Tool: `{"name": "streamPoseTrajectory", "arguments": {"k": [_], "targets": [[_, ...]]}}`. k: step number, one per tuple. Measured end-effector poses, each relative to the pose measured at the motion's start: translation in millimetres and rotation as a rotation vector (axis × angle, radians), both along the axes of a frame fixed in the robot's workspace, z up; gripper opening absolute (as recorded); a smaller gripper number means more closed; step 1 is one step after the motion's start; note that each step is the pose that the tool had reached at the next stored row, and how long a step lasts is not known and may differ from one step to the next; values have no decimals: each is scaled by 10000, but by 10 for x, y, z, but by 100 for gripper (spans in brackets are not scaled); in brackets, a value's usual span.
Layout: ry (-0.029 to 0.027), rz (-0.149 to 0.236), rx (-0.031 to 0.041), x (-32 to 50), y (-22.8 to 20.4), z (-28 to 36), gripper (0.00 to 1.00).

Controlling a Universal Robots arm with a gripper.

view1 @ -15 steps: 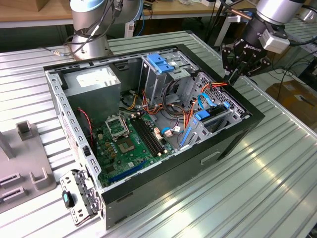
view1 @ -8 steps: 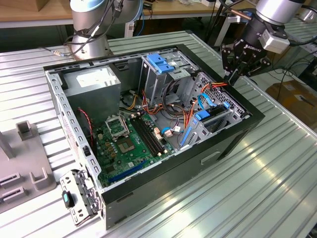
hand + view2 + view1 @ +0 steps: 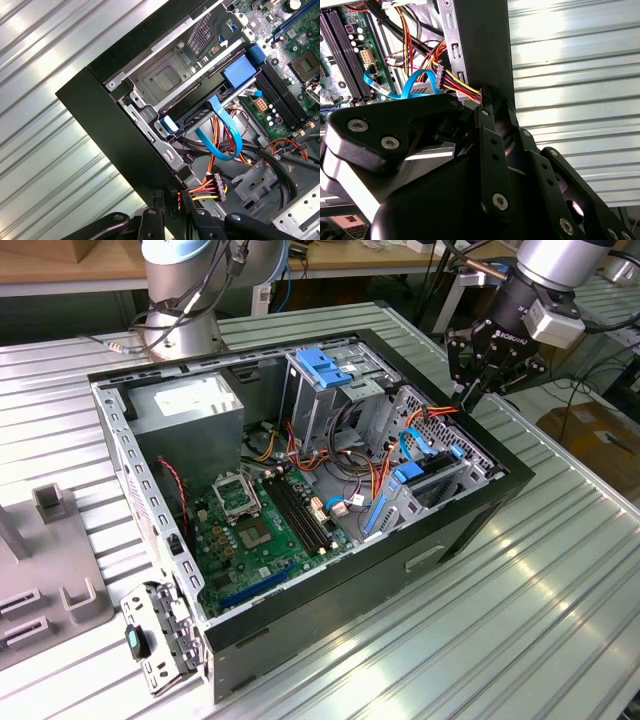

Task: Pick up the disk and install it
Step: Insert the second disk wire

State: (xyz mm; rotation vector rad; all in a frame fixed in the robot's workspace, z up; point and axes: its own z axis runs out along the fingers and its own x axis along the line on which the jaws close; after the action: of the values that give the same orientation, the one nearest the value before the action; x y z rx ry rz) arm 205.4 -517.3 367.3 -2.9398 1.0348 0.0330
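The open computer case (image 3: 470, 515) lies on its side on the ribbed metal table. The disk (image 3: 168, 124) sits in the drive cage (image 3: 170, 80) at the case's front corner, mostly covered by the cage's metal; its blue rail end and dark edge show, and a blue data cable (image 3: 222, 125) runs to it. In the exterior view the disk (image 3: 432, 478) lies at the case's right. My gripper (image 3: 467, 400) hangs over the case's right wall, beside the cage, shut on the black plug of the yellow, red and orange power cable (image 3: 206, 190). In both wrist views the fingers (image 3: 492, 145) pinch that plug.
A grey power-supply box (image 3: 190, 410) fills the back left corner. A second cage with a blue latch (image 3: 325, 365) stands at the back. The green motherboard (image 3: 255, 530) covers the case's floor. A grey fixture (image 3: 50, 580) sits on the exterior view's left.
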Motion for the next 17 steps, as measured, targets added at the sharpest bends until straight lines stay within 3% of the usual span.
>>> {"name": "streamPoseTrajectory", "arguments": {"k": [2, 4, 14, 17], "targets": [[0, 0, -1, 0, 0, 0, 25], [0, 1, -1, 0, 0, 0, 16], [0, 3, 2, 0, 0, 1, 16], [0, 2, -3, 0, 0, 37, 16]]}}
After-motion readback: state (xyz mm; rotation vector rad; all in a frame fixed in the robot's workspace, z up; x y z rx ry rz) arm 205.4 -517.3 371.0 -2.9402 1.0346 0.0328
